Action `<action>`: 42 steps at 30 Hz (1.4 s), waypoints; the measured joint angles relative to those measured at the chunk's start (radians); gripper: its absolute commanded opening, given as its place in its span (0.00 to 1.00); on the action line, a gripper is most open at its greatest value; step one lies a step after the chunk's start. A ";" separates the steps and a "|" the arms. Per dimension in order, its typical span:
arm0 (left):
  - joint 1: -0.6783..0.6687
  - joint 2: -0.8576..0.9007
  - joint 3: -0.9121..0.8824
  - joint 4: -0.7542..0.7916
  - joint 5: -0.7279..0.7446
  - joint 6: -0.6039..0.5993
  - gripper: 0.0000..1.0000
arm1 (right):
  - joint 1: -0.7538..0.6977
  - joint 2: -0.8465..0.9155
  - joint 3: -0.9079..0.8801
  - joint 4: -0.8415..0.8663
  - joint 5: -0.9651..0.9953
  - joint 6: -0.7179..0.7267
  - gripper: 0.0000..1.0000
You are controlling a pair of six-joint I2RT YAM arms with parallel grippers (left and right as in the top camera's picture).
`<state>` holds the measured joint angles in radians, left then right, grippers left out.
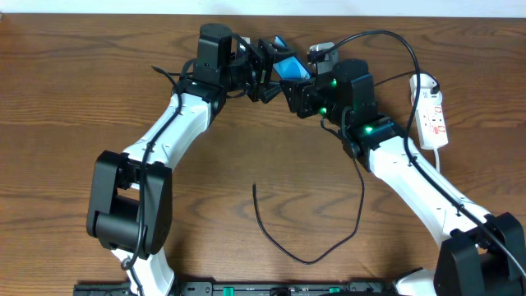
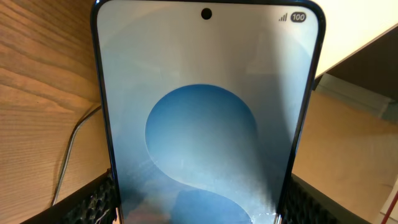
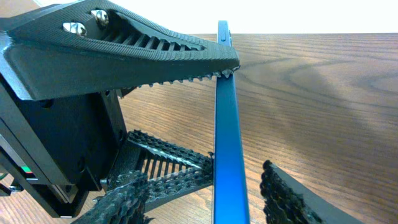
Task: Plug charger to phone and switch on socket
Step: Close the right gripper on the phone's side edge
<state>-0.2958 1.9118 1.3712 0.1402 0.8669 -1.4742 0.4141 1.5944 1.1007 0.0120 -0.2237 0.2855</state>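
The phone (image 1: 288, 67), its screen bright blue, is held up off the table at the back centre, with my left gripper (image 1: 267, 70) shut on it. In the left wrist view the phone (image 2: 205, 124) fills the frame, and the left gripper (image 2: 199, 202) presses on both long edges. My right gripper (image 1: 297, 89) is just right of it. In the right wrist view the right gripper (image 3: 208, 183) straddles the phone's thin blue edge (image 3: 227, 124), open, with a gap on each side. The charger (image 1: 306, 259), a thin black cable, lies loose on the table with its free end (image 1: 255, 188) at centre. The white socket (image 1: 432, 115) lies at the right.
The left gripper's ribbed black fingers (image 3: 124, 50) cross the top and left of the right wrist view, close to my right fingers. A thin grey cable (image 2: 68, 155) runs over the wood left of the phone. A pale wall edges the table's far side.
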 measured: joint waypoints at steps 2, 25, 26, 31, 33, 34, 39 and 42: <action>0.000 0.000 0.000 0.000 0.000 0.000 0.07 | 0.000 0.000 0.000 0.000 0.000 0.000 0.52; -0.019 0.000 0.000 0.005 0.010 0.000 0.08 | 0.000 0.000 0.000 0.000 0.018 0.002 0.22; -0.019 0.000 0.000 0.007 0.011 0.000 0.07 | 0.000 0.000 0.000 0.000 0.021 0.002 0.20; -0.019 0.000 0.000 0.011 0.011 0.000 0.07 | 0.000 0.000 0.000 0.000 0.035 0.003 0.17; -0.019 0.000 0.000 0.013 0.011 0.000 0.07 | 0.000 0.000 0.000 0.000 0.037 0.003 0.17; -0.019 0.000 0.000 0.013 0.011 0.000 0.07 | 0.000 0.000 0.000 0.000 0.038 0.003 0.16; -0.019 0.000 0.000 0.013 0.011 0.000 0.08 | -0.001 0.000 0.000 0.000 0.042 0.003 0.12; -0.019 0.000 0.000 0.013 0.011 0.000 0.07 | -0.001 0.000 0.000 0.000 0.045 0.003 0.07</action>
<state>-0.3145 1.9118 1.3712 0.1535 0.8780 -1.4742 0.4133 1.5944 1.1007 0.0120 -0.1783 0.2890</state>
